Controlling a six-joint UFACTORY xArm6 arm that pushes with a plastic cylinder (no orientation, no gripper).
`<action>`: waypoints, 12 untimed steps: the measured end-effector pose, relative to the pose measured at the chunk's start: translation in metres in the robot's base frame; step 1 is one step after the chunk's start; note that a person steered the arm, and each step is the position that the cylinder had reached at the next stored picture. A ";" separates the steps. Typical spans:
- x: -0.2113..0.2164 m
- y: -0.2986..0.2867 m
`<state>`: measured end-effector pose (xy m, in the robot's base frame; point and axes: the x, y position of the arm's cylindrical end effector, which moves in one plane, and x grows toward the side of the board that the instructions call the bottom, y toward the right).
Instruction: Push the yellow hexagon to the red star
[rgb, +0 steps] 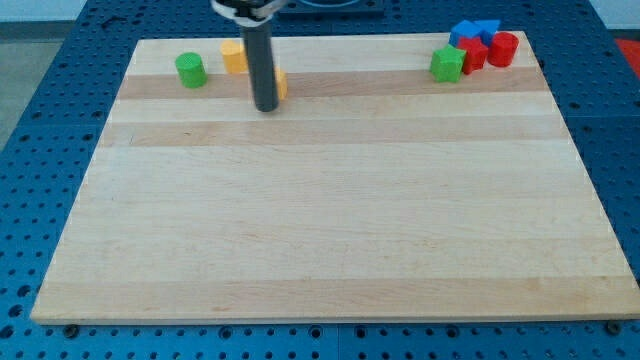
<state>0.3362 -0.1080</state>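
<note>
Yellow block (281, 85) touching my tip (267, 107) on its right, mostly hidden, no claw in view

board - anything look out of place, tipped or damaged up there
Nothing stands out. My tip hides most of one yellow block; another yellow block and a green cylinder sit nearby. The rest cluster at the view's top right around the red star, all flat on the board.

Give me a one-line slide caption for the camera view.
My tip sits against a yellow block near the board's top left; the red blocks cluster far right.
</note>
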 end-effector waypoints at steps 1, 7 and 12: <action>-0.003 -0.033; -0.065 0.062; -0.059 0.116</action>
<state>0.2773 0.0075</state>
